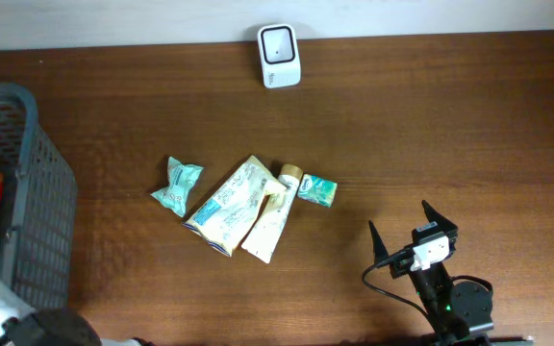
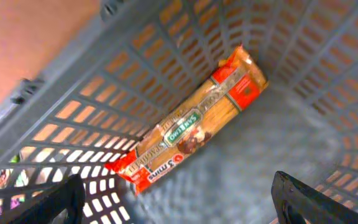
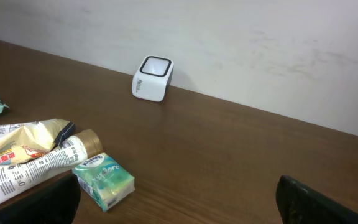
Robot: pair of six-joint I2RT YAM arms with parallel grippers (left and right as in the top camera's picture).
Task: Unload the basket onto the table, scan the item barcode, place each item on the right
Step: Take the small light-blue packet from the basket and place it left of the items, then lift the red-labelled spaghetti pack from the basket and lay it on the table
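My left gripper [image 2: 179,210] is open inside the grey basket [image 2: 166,56], its dark fingers [image 2: 42,202] spread wide with nothing between them. A red and orange pasta packet [image 2: 194,121] lies loose on the basket floor just beyond the fingers; it also shows in the basket [image 1: 37,192] at the table's left edge. The white barcode scanner [image 1: 279,55] stands at the table's far edge, and its window faces up [image 3: 152,78]. My right gripper [image 1: 399,219] is open and empty at the front right, low over the table.
Mid-table lie a teal wrapped packet [image 1: 177,185], a yellow and white pouch [image 1: 227,205], a white tube [image 1: 272,216] with a gold cap, and a green tissue pack [image 1: 316,190]. The tissue pack [image 3: 103,180] is near my right gripper's left finger.
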